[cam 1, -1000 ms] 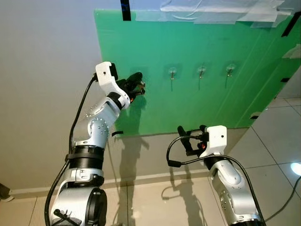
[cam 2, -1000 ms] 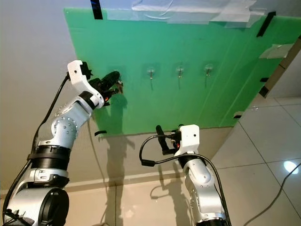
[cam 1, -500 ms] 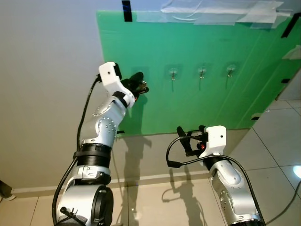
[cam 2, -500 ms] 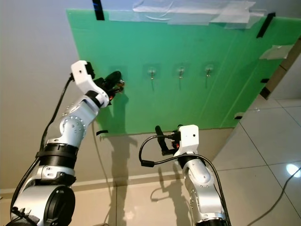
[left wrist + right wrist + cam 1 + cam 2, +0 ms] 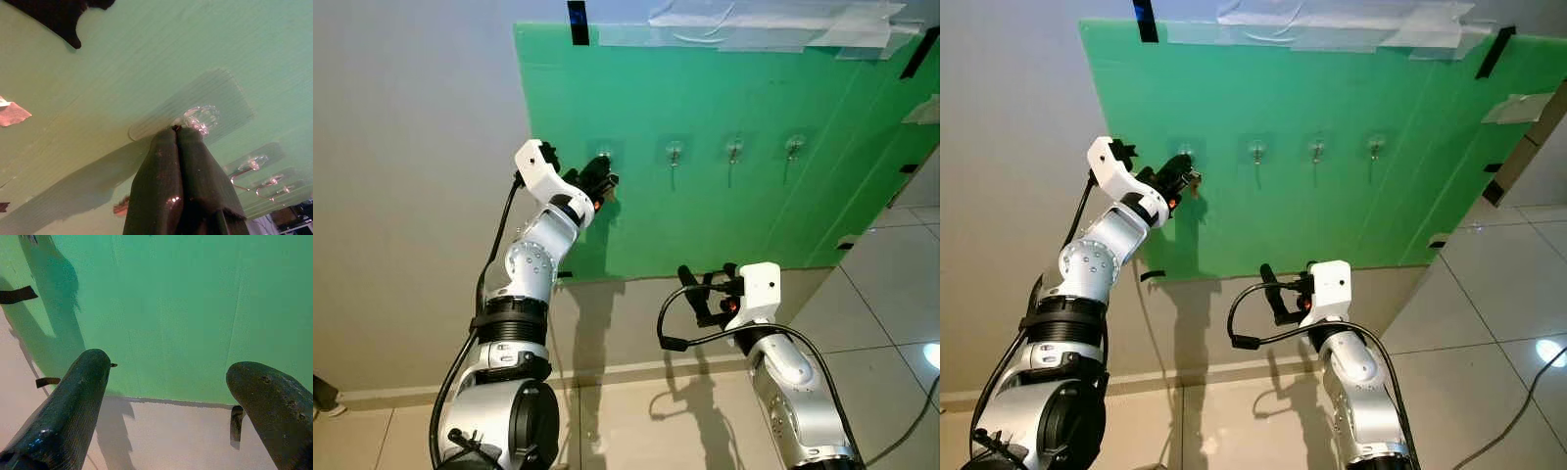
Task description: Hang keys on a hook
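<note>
Left gripper (image 5: 603,179) pinched shut on keys (image 5: 1193,182), tips at leftmost of 4 hooks (image 5: 199,119); hanging unfinished. Right gripper (image 5: 168,396) spread, idle.

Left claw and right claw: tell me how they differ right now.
The left claw is raised to the leftmost hook on the green board, fingers pressed shut; the right claw sits low, below the board's bottom edge, fingers spread open and holding nothing. Both have black fingers and point toward the board.
</note>
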Robot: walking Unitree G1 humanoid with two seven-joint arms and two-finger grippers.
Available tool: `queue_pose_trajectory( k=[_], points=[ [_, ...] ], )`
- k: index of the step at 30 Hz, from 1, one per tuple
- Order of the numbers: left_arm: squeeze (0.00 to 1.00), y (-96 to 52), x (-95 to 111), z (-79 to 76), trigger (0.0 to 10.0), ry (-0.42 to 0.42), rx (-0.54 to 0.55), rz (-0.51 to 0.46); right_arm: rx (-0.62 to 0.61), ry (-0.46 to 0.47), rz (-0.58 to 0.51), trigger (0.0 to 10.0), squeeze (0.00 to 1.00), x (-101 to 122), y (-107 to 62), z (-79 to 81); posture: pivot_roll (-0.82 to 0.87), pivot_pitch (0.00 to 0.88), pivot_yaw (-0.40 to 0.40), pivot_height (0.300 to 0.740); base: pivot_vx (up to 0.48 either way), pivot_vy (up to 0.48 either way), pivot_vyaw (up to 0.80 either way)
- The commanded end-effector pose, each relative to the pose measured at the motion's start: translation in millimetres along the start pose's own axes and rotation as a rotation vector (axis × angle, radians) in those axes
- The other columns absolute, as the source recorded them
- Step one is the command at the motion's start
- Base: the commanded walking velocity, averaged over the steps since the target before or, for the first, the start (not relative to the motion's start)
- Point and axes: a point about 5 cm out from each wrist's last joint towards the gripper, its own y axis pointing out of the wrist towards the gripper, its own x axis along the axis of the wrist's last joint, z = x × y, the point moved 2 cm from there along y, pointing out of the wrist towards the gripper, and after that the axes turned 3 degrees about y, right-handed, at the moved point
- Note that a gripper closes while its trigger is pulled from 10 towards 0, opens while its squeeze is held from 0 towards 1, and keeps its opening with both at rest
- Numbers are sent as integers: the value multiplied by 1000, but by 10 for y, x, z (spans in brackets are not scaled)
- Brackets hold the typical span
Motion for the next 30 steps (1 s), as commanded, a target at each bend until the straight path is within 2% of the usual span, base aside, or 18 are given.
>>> queue_pose_trajectory(
  k=[1, 2, 3, 4, 5, 6, 8, 9, 10, 13, 25, 27, 29, 30],
  points=[
    [0, -23, -96, 185, 10000, -10, 110, 44, 10, 12, -4, 10000, 0, 20, 1, 13, -61, 0, 17, 740, 0, 0, 0],
    [0, -23, -96, 185, 10000, -10, 110, 44, 10, 12, -4, 10000, 0, 20, 1, 13, -61, 0, 17, 740, 0, 0, 0],
    [0, -22, -60, 199, 10000, 49, 127, 28, 11, 11, -2, 10000, 0, 17, -2, 14, -62, 0, 17, 740, 0, 0, 0],
    [0, -22, -60, 199, 10000, 49, 127, 28, 11, 11, -2, 10000, 0, 17, -2, 14, -62, 0, 17, 740, 0, 0, 0],
    [0, -19, -53, 185, 10000, 83, 120, 26, 12, 11, -1, 10000, 0, 15, -3, 14, -62, 0, 17, 740, 0, 0, 0],
    [1000, -17, -40, 178, 10000, 127, 117, 19, 12, 11, 0, 10000, 0, 13, -5, 16, -63, 0, 16, 740, 0, 0, 0],
    [1000, -20, -9, 197, 10000, 192, 135, -4, 14, 11, 2, 10000, 0, 9, -6, 17, -65, 0, 16, 740, 0, 0, 0],
    [1000, -20, -9, 197, 10000, 192, 135, -4, 14, 11, 2, 10000, 0, 9, -6, 17, -65, 0, 16, 740, 0, 0, 0],
    [1000, -34, 47, 254, 10000, 234, 184, -35, 13, 10, 3, 10000, 0, 7, -8, 15, -66, 0, 16, 740, 0, 0, 0],
    [1000, -49, 129, 312, 10000, 257, 234, -74, 12, 9, 5, 10000, 0, 4, -10, 9, -66, 0, 16, 740, 0, 0, 0],
    [1000, -82, 203, 377, 10000, 254, 274, -125, 19, 9, 14, 10000, 0, -10, -16, 22, -62, 0, 12, 740, 0, 0, 0],
    [1000, -96, 269, 330, 10000, 324, 254, -166, 21, 9, 15, 10000, 0, -12, -18, 22, -61, 0, 11, 740, 0, 0, 0],
    [1000, -110, 357, 246, 10000, 436, 246, -219, 20, 9, 16, 10000, 0, -12, -19, 18, -61, 0, 9, 740, 0, 0, 0],
    [1000, -110, 357, 246, 10000, 436, 246, -219, 20, 9, 16, 10000, 0, -12, -19, 18, -61, 0, 9, 740, 0, 0, 0]
  ],
)
